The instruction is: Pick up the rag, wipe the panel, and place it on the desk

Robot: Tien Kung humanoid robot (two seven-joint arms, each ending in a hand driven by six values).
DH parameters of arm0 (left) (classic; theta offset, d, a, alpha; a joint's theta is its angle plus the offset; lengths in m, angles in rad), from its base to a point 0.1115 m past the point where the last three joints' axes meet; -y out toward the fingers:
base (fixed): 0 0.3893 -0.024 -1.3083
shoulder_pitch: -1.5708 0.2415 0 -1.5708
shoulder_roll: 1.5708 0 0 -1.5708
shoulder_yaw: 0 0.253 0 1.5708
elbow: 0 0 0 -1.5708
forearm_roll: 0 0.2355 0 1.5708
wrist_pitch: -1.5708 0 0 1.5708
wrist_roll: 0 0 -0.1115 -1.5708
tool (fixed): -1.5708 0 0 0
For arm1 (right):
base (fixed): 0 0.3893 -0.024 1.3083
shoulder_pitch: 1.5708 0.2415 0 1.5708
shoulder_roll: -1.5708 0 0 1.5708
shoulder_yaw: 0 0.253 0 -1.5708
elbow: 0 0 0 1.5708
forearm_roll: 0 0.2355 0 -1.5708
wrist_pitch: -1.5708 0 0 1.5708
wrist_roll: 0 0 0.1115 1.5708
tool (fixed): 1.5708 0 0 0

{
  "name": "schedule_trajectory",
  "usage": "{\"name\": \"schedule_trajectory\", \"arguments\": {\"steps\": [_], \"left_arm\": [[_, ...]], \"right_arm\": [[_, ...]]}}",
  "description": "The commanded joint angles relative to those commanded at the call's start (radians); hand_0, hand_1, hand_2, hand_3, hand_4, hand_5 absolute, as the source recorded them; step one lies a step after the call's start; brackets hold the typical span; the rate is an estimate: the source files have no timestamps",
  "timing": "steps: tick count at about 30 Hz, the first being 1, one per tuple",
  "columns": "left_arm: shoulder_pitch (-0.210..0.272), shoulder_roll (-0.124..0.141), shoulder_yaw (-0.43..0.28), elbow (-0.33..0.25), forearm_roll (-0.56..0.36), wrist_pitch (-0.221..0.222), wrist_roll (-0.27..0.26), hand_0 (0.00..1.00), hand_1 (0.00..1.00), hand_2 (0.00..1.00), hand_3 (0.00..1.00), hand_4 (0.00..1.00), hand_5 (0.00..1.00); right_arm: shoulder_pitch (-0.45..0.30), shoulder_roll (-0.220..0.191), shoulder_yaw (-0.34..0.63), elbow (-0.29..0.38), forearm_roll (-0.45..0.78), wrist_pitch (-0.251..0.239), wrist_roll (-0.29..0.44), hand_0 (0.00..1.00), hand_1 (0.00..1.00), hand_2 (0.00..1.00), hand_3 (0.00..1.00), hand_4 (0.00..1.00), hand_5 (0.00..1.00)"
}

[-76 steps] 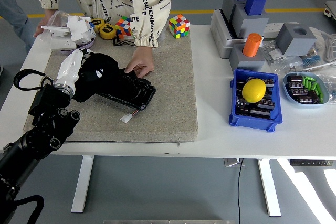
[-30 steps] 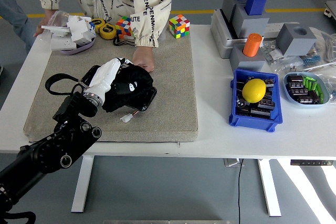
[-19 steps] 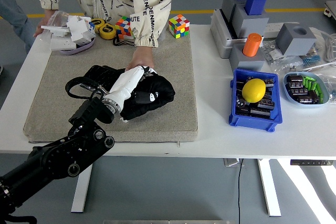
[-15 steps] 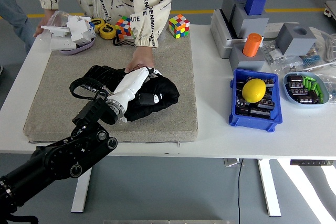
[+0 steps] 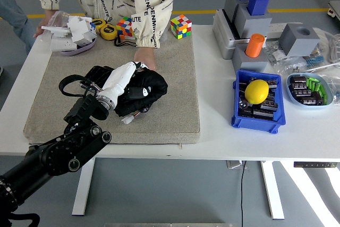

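Observation:
A black rag [image 5: 143, 91] lies bunched on the black panel [image 5: 101, 74], which rests on the grey mat [image 5: 164, 115]. My left hand [image 5: 121, 80], white with a black arm behind it, presses down on the rag with its fingers curled into the cloth. Most of the panel is hidden under the rag and my hand. A person at the far side holds the panel's far edge with one hand [image 5: 144, 57]. The right arm is out of the picture.
Rubik's cubes [image 5: 181, 26] and yellow tape measures [image 5: 109, 31] sit at the mat's far edge. A blue bin with a lemon [image 5: 257, 91] stands to the right, grey and blue blocks [image 5: 249, 9] behind it. A tray of white parts [image 5: 71, 33] is far left.
My left hand swept the rag rightward across the panel, then drew it back to the left. The person's hand stayed on the panel's far edge.

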Motion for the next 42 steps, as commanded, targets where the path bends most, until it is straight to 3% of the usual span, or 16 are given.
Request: {"name": "schedule_trajectory", "arguments": {"steps": [28, 35, 42], "left_arm": [[-0.037, -0.010, -0.375, 0.274, 0.132, 0.065, -0.058, 0.184, 0.240, 0.332, 0.561, 0.630, 0.002], [-0.037, -0.010, -0.421, 0.306, 0.147, 0.071, -0.065, 0.184, 0.242, 0.331, 0.561, 0.629, 0.002], [-0.034, -0.008, -0.408, 0.294, 0.135, 0.073, -0.068, 0.183, 0.243, 0.332, 0.561, 0.629, 0.002]], "right_arm": [[-0.002, -0.003, 0.000, 0.000, 0.002, 0.000, 0.001, 0.521, 0.556, 0.493, 0.521, 0.854, 0.346], [-0.001, -0.002, -0.007, 0.002, 0.009, 0.001, 0.001, 0.521, 0.558, 0.492, 0.521, 0.854, 0.345], [-0.001, 0.000, -0.010, 0.005, 0.015, 0.001, 0.002, 0.522, 0.557, 0.492, 0.521, 0.855, 0.345]]}}
